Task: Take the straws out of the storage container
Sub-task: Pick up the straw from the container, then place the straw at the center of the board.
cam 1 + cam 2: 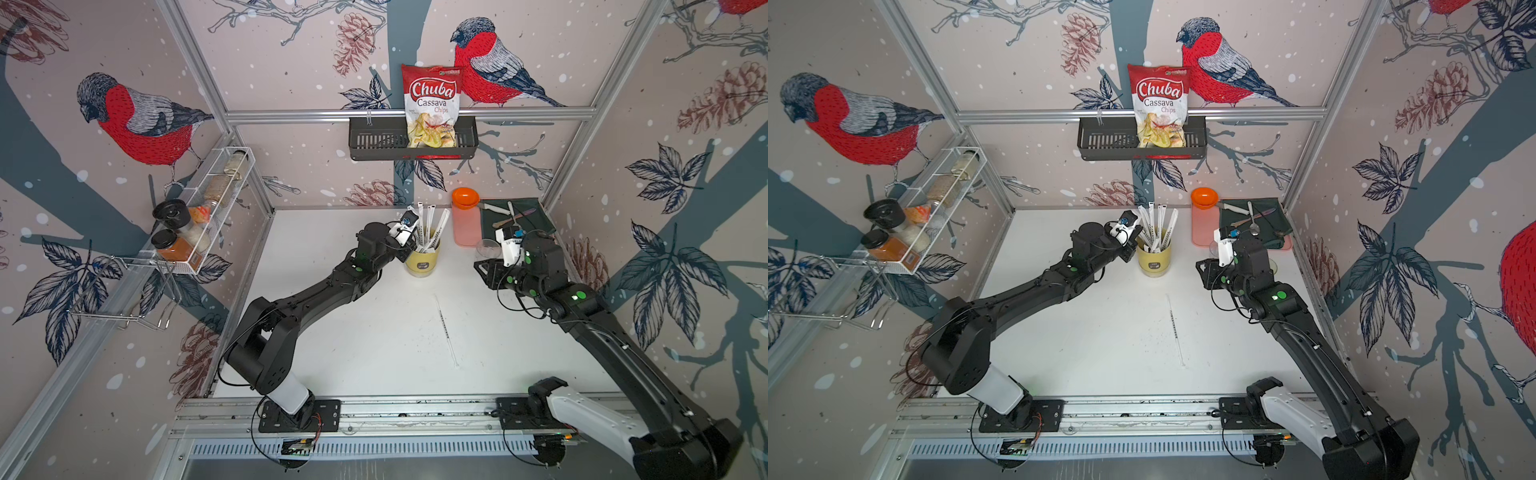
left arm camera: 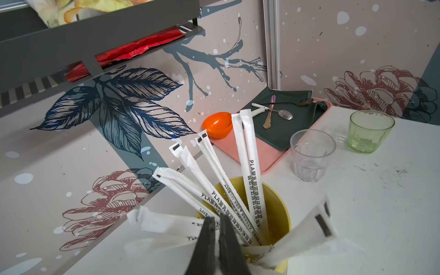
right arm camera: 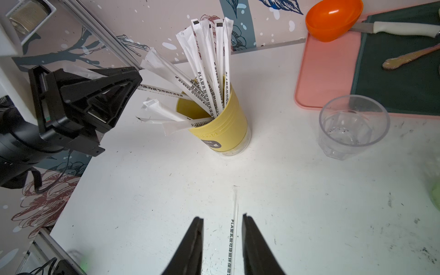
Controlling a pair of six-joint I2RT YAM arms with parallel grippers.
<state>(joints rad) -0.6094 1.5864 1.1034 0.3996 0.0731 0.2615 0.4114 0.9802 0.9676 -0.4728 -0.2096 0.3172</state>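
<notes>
1. The storage container [image 1: 422, 259] is standing upright at the far middle of the table [image 1: 374, 332]. The straws [image 3: 209, 59] are fanning out of its mouth, most of them pointing up and far.
2. The left gripper [image 2: 216, 222] is sitting at the container's left rim, jaws pinching almost together on one low straw [image 3: 164, 91].
3. The low straw is leaning out leftward over the rim. Its long axis is lying close to level and running straight from the jaws into the cup mouth, with its other end inside.
4. The pull is likely going along that axis, left and up. A sideways drag is risking tipping the container or hauling neighbouring straws out.
5. The right gripper [image 3: 222, 217] is hanging to the container's right, jaws half apart and gripping nothing. It is sitting farther from the straws than the left.
6. One loose straw [image 1: 446, 330] is lying flat on the table on the container's near side, already out, with its axis running near to far.
</notes>
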